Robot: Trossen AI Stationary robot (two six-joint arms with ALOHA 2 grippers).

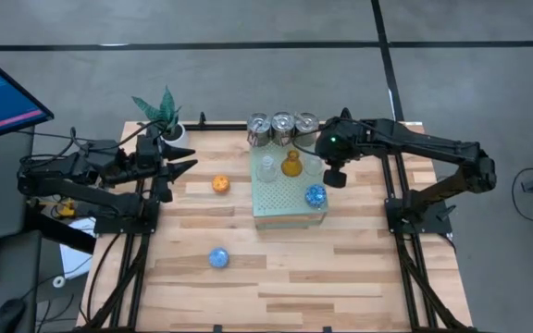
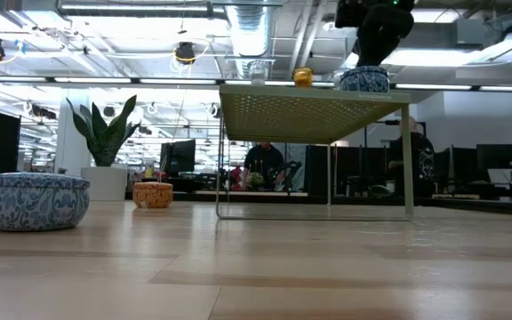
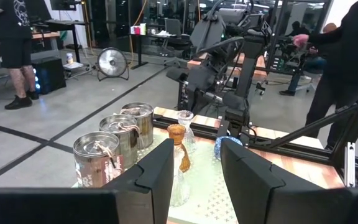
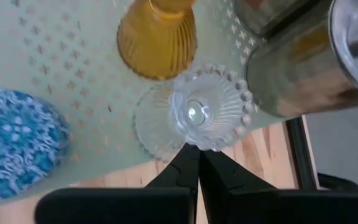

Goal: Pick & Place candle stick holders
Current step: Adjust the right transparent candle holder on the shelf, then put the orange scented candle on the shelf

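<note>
From above I see the pale-green perforated block [image 1: 290, 205] sitting just past the centre of the tabletop [image 1: 340, 268], toward twelve o'clock; three silver metal cups [image 1: 283, 127] line its far edge, touching one another; on the block stand a clear glass holder [image 1: 266, 169], an amber glass holder [image 1: 291, 165] just beside it at three o'clock, and a blue round holder [image 1: 316, 195] toward the block's four o'clock corner. My right end effector [image 1: 334, 176] hangs over the block's three o'clock edge, just beside the blue round holder; its fingers are pressed together and pinch nothing; its wrist view looks down on a second clear glass holder [image 4: 207, 112] with a beaded rim, standing next to the amber one and one of the metal cups. Off the block, an orange round holder [image 1: 221, 184] rests on the bare tabletop at the block's nine o'clock, and a second blue round holder [image 1: 218, 257] lies well apart toward seven o'clock. My left end effector [image 1: 185, 162] waits at the tabletop's nine o'clock side, near the green plant [image 1: 160, 113] in its white pot; its fingers stand partly spread around empty air. People stand in the room beyond.
</note>
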